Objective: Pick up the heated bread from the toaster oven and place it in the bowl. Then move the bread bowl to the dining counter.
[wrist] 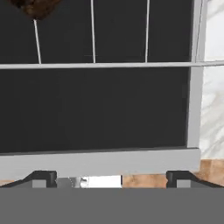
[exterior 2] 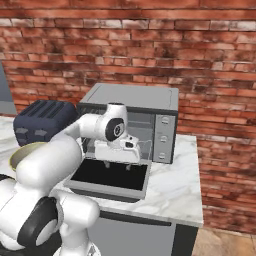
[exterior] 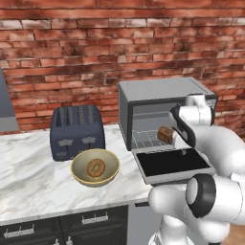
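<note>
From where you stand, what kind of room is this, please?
Most likely a kitchen, a rendered one. A grey toaster oven with its door dropped open and a dark blue slot toaster stand on a white marble counter over dark cabinets, against a red brick wall.

worktop [exterior: 33,162]: white marble, grey veins, dark cabinets beneath
toaster oven [exterior: 153,98]: on worktop, 3 o'clock end
bowl [exterior: 95,167]: front, 6 o'clock of slot toaster [exterior: 76,130]

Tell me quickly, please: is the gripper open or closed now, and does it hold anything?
Gripper: open, holding nothing, above the oven door.
</note>
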